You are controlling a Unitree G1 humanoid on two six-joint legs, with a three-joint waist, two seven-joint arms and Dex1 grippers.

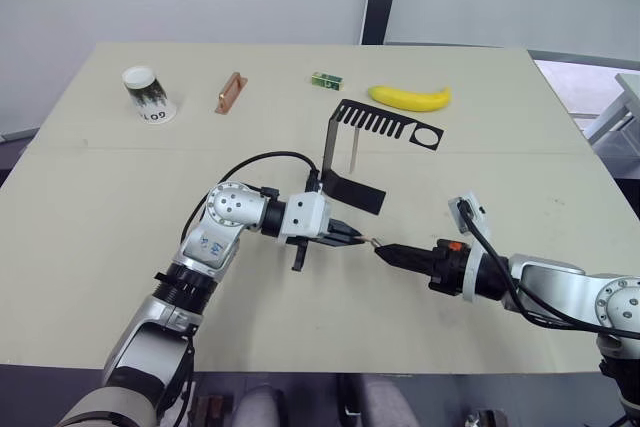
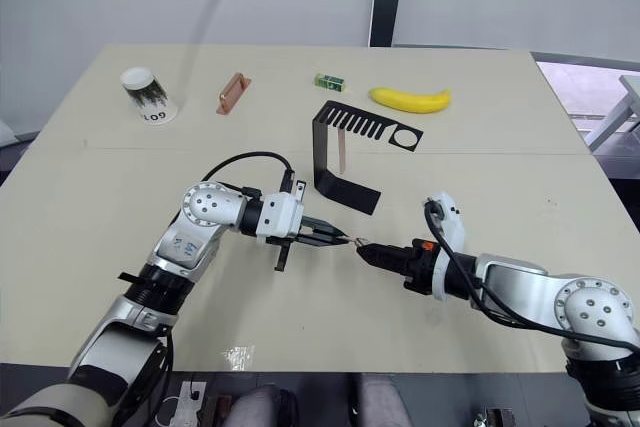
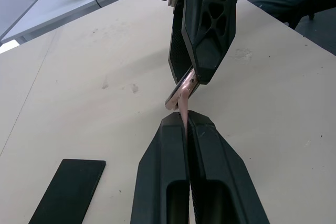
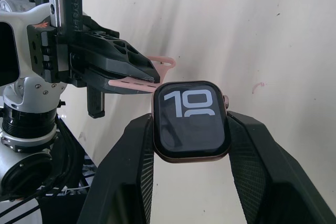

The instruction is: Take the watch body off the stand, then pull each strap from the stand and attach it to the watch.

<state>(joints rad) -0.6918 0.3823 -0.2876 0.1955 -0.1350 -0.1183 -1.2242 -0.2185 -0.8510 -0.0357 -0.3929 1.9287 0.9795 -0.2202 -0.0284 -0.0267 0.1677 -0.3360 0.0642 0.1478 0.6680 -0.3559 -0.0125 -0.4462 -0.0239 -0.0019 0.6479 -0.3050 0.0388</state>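
Note:
The black stand [image 1: 385, 124] sits at the table's middle back, and one pinkish-tan strap [image 1: 355, 150] hangs from its top plate. In front of it my left gripper [image 1: 355, 237] is shut on the other strap [image 3: 181, 92], whose free end pokes out toward the right gripper. My right gripper [image 1: 383, 250] is shut on the watch body [image 4: 191, 120], which has its screen lit and facing the right wrist camera. The strap [image 4: 134, 83] end touches or nearly touches the watch body's edge. Both grippers meet tip to tip well above the table.
Along the far side lie a paper cup [image 1: 148, 93], a copper-brown block [image 1: 230, 92], a small green box [image 1: 326, 79] and a banana [image 1: 410, 98]. The stand's flat foot [image 1: 352, 192] lies close behind the left gripper.

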